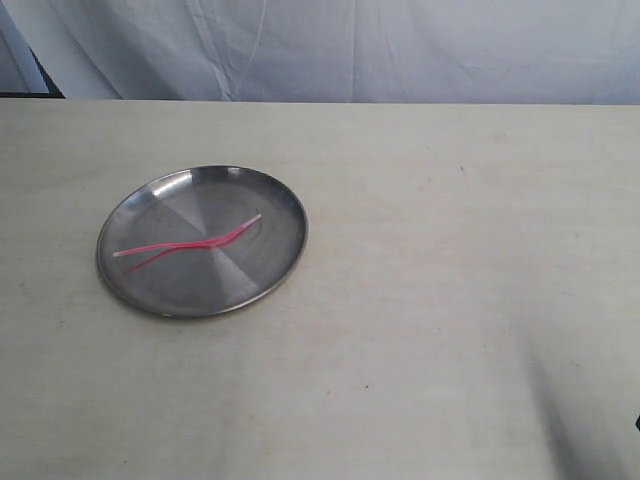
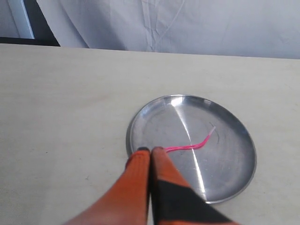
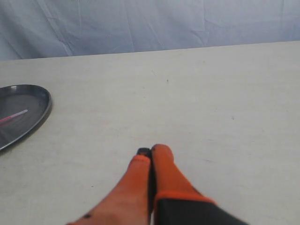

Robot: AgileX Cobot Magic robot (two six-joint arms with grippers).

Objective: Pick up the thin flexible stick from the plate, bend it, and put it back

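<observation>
The plate (image 1: 215,290) lies on the left half of the table, round and shiny steel. The thin flexible stick (image 1: 180,243) rests across it, bright pink with a whitish tip toward the right and a kink near its middle; a dimmer red streak beneath it is its reflection. In the left wrist view my left gripper (image 2: 150,150) is shut and empty, its orange fingertips lined up with the plate's (image 2: 225,164) near rim and one end of the stick (image 2: 192,146). My right gripper (image 3: 151,151) is shut over bare table, well away from the plate (image 3: 33,110). Neither gripper shows in the exterior view.
The pale beige table (image 1: 450,300) ends at a back edge with a grey-white cloth backdrop (image 1: 400,50) behind it. A dark corner (image 1: 30,85) shows at the far left behind the table.
</observation>
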